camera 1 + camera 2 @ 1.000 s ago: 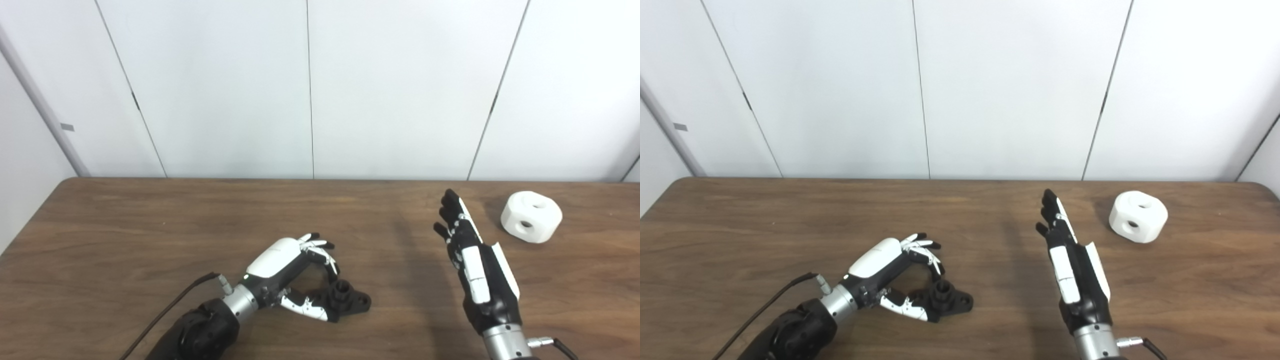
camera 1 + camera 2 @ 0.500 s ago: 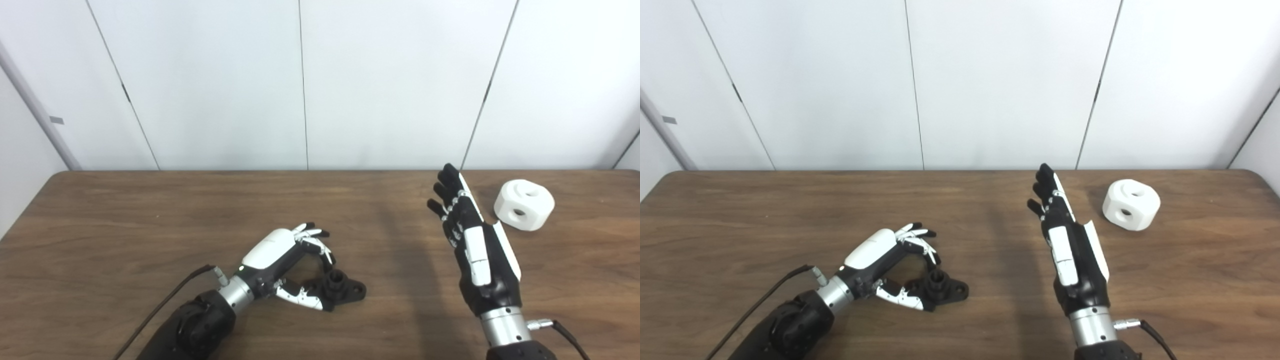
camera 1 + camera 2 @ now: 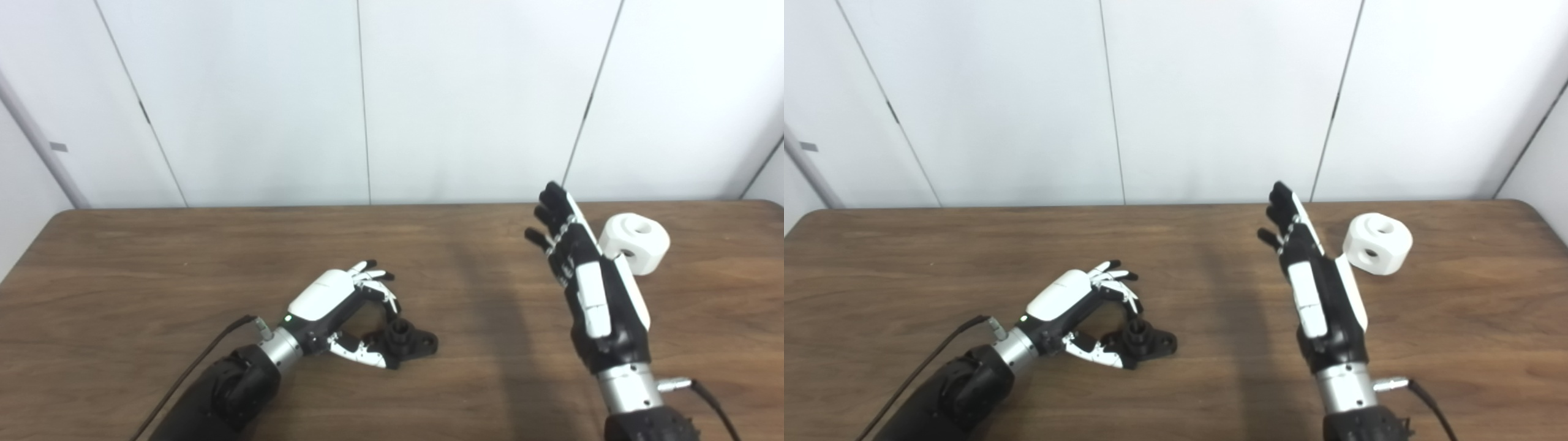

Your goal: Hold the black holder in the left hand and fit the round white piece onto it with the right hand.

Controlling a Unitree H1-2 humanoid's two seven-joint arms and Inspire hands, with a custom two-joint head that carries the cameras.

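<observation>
Now the right hand (image 3: pixel 1317 288), open and empty, stands just left of the round white piece (image 3: pixel 1377 243), seemingly not touching it.

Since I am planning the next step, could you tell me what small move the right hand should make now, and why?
Probably the right hand should move a little further right and curl around the white piece. The hand is open, fingers straight, just beside the piece, which sits untouched on the table. The left hand is cupped around the black holder, apparently already gripping it.
</observation>
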